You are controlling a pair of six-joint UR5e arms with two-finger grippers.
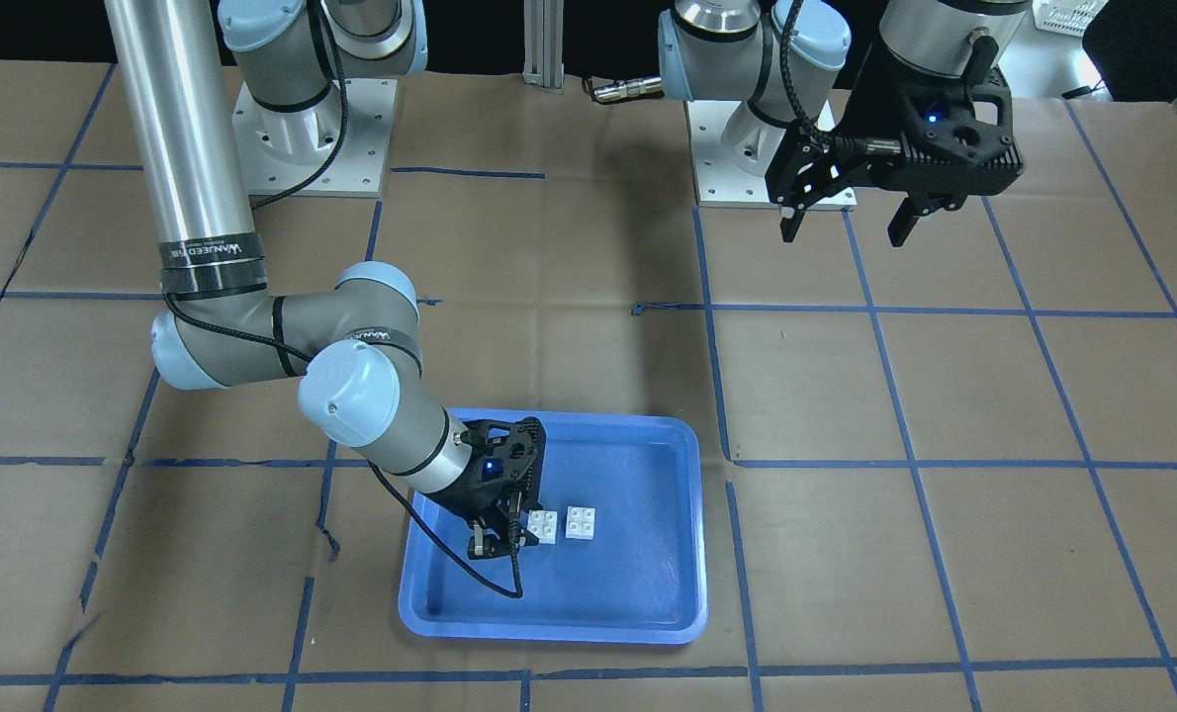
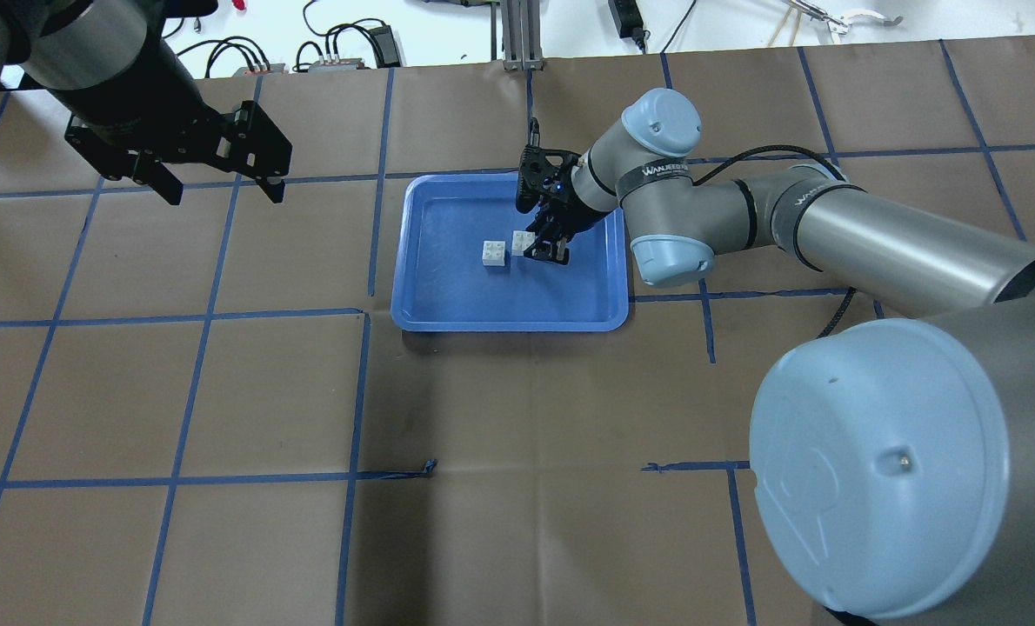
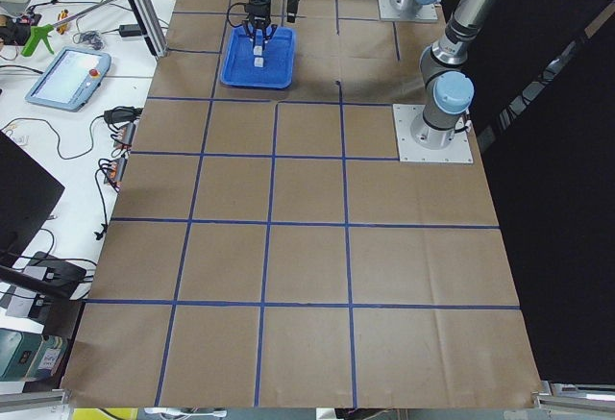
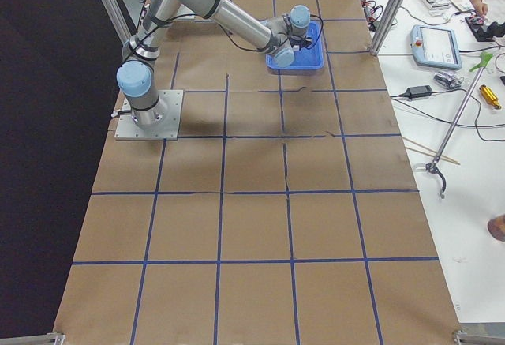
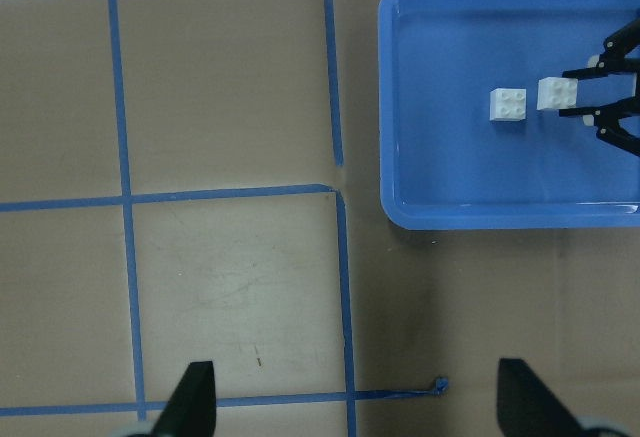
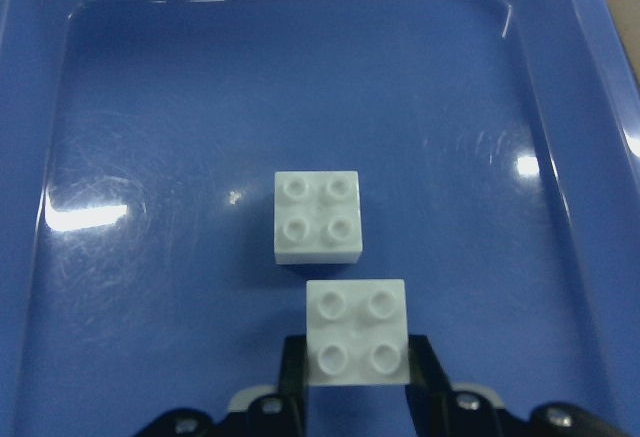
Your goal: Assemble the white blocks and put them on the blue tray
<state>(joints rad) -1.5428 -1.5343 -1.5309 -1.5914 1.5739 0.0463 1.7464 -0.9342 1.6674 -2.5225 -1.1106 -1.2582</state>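
The blue tray [image 1: 549, 633] lies on the brown table, and it also shows in the overhead view [image 2: 509, 326]. Two white blocks sit side by side in it, studs up and a small gap apart. My right gripper [image 2: 537, 243] reaches into the tray and is shut on the nearer white block [image 6: 357, 332], its fingers [image 6: 293, 382] flanking the block's sides. The free white block [image 6: 317, 216] lies just beyond it. My left gripper [image 2: 222, 187] is open and empty, high above the table away from the tray, which it sees [image 5: 500, 219] from afar.
The table is covered in brown paper with a blue tape grid [image 2: 361, 391]. The right arm's wrist [image 2: 665, 209] hangs over the tray's side. Both arm bases [image 1: 312, 138] stand at the table's robot side. Tools and a pendant [image 4: 438, 45] lie on a side bench.
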